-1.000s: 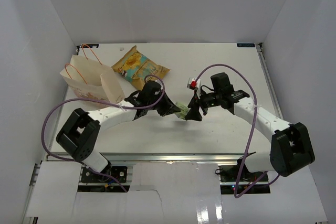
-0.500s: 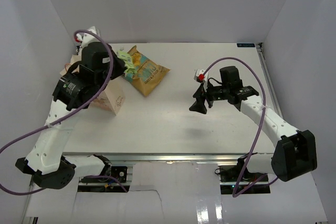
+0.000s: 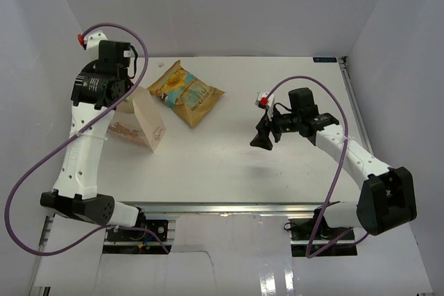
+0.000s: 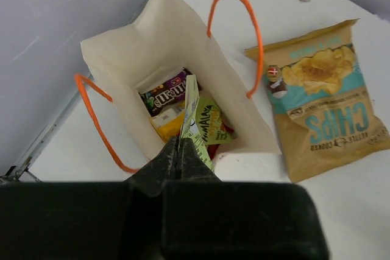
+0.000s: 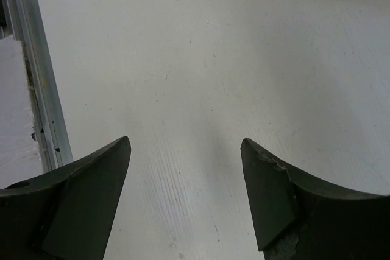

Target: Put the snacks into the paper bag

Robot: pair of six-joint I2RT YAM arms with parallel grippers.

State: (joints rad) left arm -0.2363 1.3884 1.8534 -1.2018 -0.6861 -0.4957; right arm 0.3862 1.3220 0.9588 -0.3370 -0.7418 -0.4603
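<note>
**Dropping a green sachet into the paper bag**

We have the left pincer (image 4: 178, 144) clenched on the top edge of a green sachet (image 4: 192, 117), which hangs directly above the open mouth of the paper bag (image 4: 122, 53). Inside the bag we can make out a brown packet (image 4: 166, 92), a yellow bar (image 4: 167, 127) and a second green sachet (image 4: 214, 121) with a sliver of red beneath it (too little shows to name it). The chip bag (image 4: 323, 101) lies flat on the worktop (image 3: 229, 164) just beside the paper bag, on the side away from the wall, not yet packed.

The right pincer (image 5: 184, 143) is released, its jaws spread wide over bare worktop, well apart from the paper bag and holding nothing.

We judge the sachet to be light, thin and floppy: a pinch at one edge is enough, and it should fall straight in once let go, provided it clears the orange cord handles (image 4: 244, 28).

The chip bag looks like the harder item. It is puffy, slick and crushable, and nearly as wide as the bag's mouth, so we would take it by a crimped end seam, not by its air-filled middle, and feed it in edge first. The paper bag itself is light and soft-walled; a nudge could tip it or fold its rim.
</note>
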